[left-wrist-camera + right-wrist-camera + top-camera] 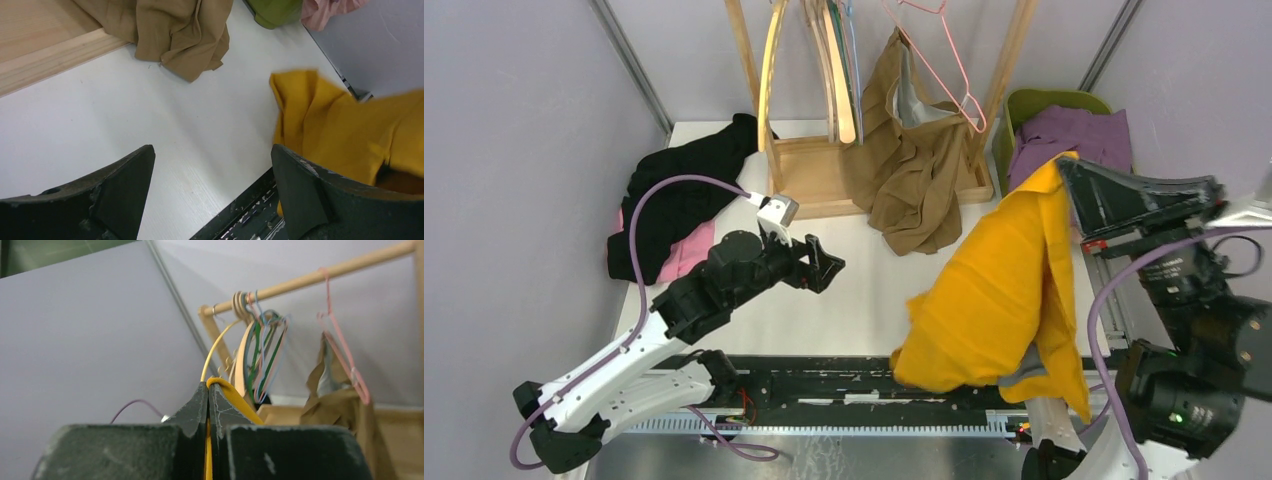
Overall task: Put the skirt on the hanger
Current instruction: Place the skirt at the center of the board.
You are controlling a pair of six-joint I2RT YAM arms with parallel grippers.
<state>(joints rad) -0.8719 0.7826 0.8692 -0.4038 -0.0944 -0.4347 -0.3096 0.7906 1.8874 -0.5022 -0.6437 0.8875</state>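
Yellow skirt, tan garment, pink hanger, blk cloth

skirt: right | rack: behind centre | clothes pile: left

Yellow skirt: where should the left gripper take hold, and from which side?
Grip the free corner of the skirt nearest the left gripper, coming in from the left. The right gripper pinches its top edge, so it hangs draped and that corner juts toward the open gripper.
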